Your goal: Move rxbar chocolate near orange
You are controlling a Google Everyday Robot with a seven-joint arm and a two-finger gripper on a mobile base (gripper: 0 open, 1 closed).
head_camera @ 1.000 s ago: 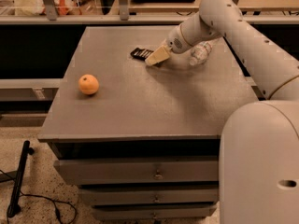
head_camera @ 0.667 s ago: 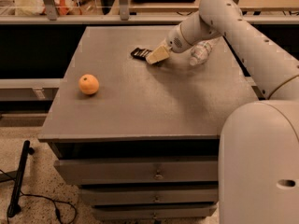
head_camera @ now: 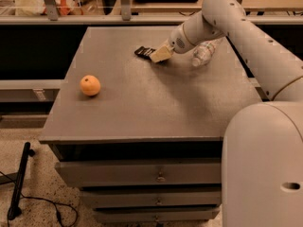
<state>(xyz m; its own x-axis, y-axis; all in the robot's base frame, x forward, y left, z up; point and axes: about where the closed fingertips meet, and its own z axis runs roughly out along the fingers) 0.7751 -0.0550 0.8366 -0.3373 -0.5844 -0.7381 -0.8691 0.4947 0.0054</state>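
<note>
Dim workshop clutter sits behind a pale rail (head_camera: 94, 19) that runs past the far edge of the grey-brown tabletop (head_camera: 142, 110), which caps a cabinet of drawers (head_camera: 142, 174) standing on a speckled floor (head_camera: 42, 150).

Down at the left, off the table, a black pole (head_camera: 20, 174) leans up from the floor with a thin cable (head_camera: 61, 216) trailing beside it.

On the tabletop, the orange (head_camera: 90, 85) sits alone near the left edge, roughly halfway between the far and near edges, with bare surface all round it.

Well apart from it, toward the far edge and about the middle of the table's width, lies the rxbar chocolate (head_camera: 142, 51), flat and dark, only its left end showing. The gripper (head_camera: 160, 54), tan-coloured, is down at the bar's right end and covers it; it is closed, pinching the bar.

Just to the right, near the far right corner, a clear water bottle (head_camera: 202, 54) lies on its side, partly behind the wrist.

The white arm (head_camera: 246, 37) rises from the gripper, bends above the far right corner and slopes down past the right edge to the robot's big rounded body (head_camera: 265, 164) at the near right corner.
</note>
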